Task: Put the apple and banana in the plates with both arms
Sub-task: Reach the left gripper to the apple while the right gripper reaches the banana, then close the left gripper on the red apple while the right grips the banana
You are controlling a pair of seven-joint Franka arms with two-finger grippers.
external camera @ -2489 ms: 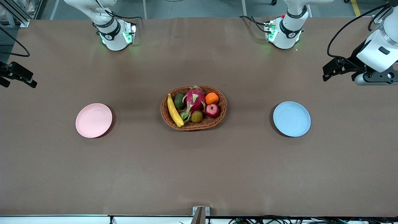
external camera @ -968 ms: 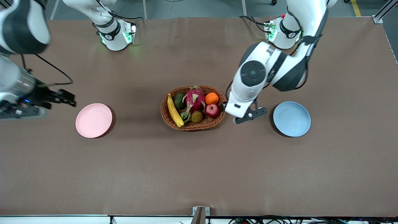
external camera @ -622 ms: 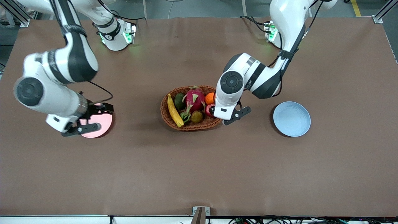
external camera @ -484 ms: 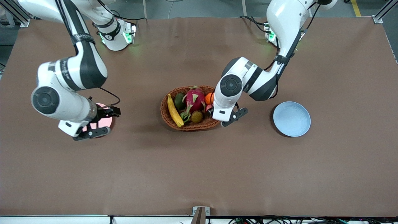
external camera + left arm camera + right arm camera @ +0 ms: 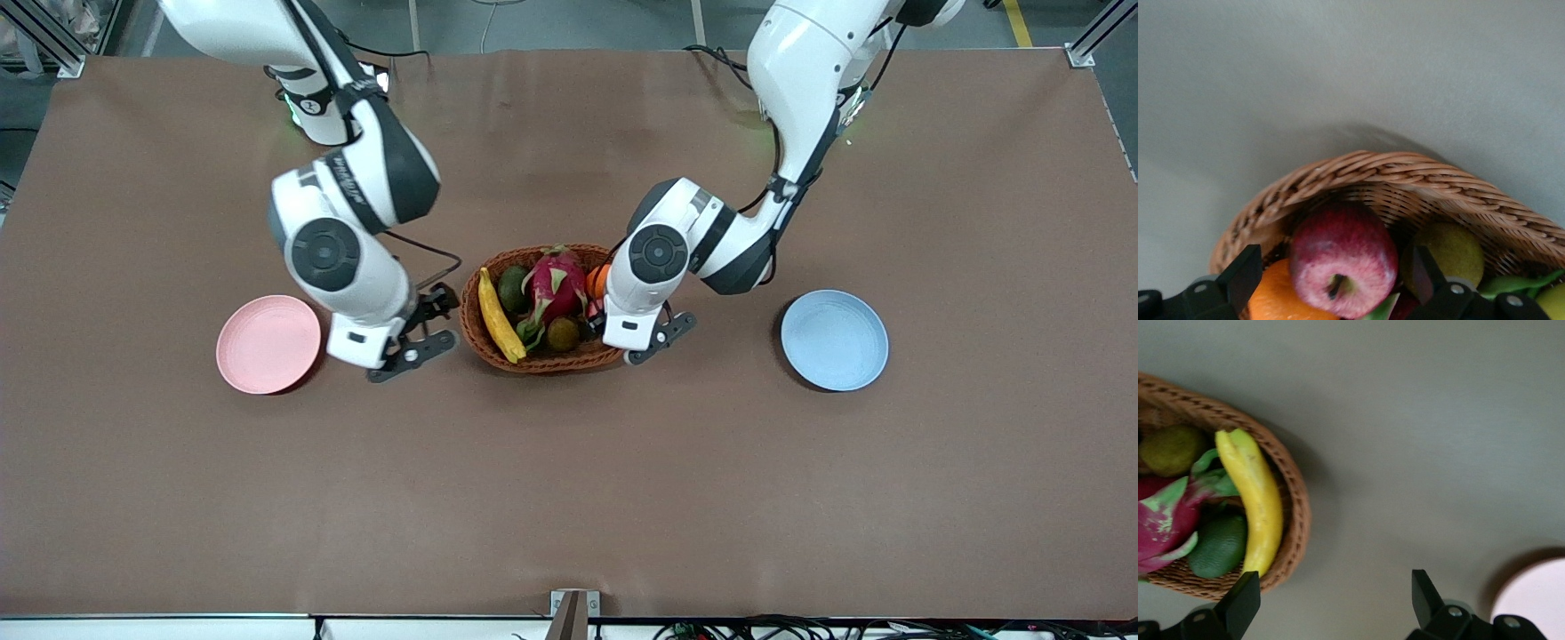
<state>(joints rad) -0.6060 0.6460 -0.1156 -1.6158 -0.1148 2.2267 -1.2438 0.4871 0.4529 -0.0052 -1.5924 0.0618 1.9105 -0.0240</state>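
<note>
Two grippers: both spread wide, nothing grasped.
Left gripper: straddling the apple in the basket; centred descent advised.
Right gripper: over bare table, between basket and pink plate.
Banana: in basket.

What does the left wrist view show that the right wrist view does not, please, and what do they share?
Only the left wrist view shows the apple and the orange, with the open left gripper over the apple. Only the right wrist view shows an edge of the pink plate and the open right gripper over bare table beside the basket. Both show the wicker basket, the banana and the dragon fruit.
</note>
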